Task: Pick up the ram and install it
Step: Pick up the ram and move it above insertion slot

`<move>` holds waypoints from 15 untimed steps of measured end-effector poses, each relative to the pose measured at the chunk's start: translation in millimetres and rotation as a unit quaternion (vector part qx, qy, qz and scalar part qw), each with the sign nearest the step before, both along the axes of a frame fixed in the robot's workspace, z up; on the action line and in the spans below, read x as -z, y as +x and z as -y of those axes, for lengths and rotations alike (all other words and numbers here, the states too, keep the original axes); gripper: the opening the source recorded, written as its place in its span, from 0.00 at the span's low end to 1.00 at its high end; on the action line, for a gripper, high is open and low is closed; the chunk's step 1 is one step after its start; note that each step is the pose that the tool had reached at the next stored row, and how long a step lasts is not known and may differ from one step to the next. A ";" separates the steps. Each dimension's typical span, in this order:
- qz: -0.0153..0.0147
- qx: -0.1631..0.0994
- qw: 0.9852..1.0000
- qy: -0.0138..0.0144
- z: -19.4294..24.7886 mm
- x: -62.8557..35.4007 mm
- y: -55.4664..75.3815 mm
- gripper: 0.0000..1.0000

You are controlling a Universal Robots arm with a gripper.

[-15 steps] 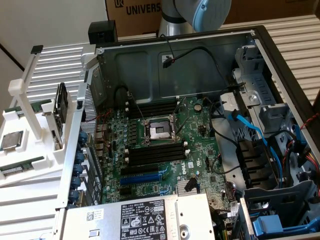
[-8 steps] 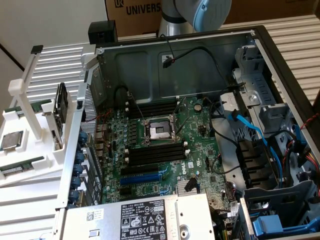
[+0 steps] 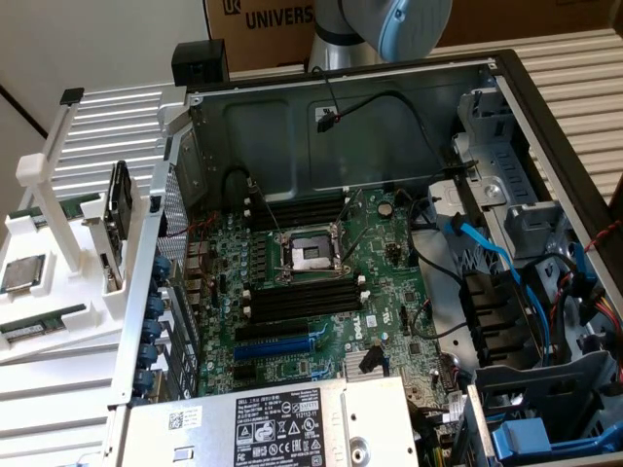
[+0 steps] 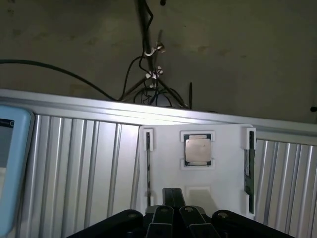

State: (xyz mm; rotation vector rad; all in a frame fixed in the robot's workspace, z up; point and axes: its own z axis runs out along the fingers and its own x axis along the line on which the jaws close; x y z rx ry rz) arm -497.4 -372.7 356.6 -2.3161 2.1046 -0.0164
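Hovering, gripper [image 4: 173,197] pressed together and empty, above the white holder [image 4: 225,148] carrying the ram [image 3: 41,326], at the exterior view's left of the computer case [image 3: 273,117].

A cardboard box [image 3: 255,24] shows the dark capitals "UNIVERS", cut off by the arm. The print on the white label [image 3: 279,424] is too small to read.

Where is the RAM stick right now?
In the exterior view the ram lies in the white holder at the exterior view's left, outside the computer case, right beside the silver processor chip.
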 end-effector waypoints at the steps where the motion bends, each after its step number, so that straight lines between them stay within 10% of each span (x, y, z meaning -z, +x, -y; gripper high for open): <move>1: 0.000 0.000 1.000 0.000 1.2 0.9 0.0 0.10; 15: 0.000 0.000 1.000 0.000 8.4 19.4 3.2 0.10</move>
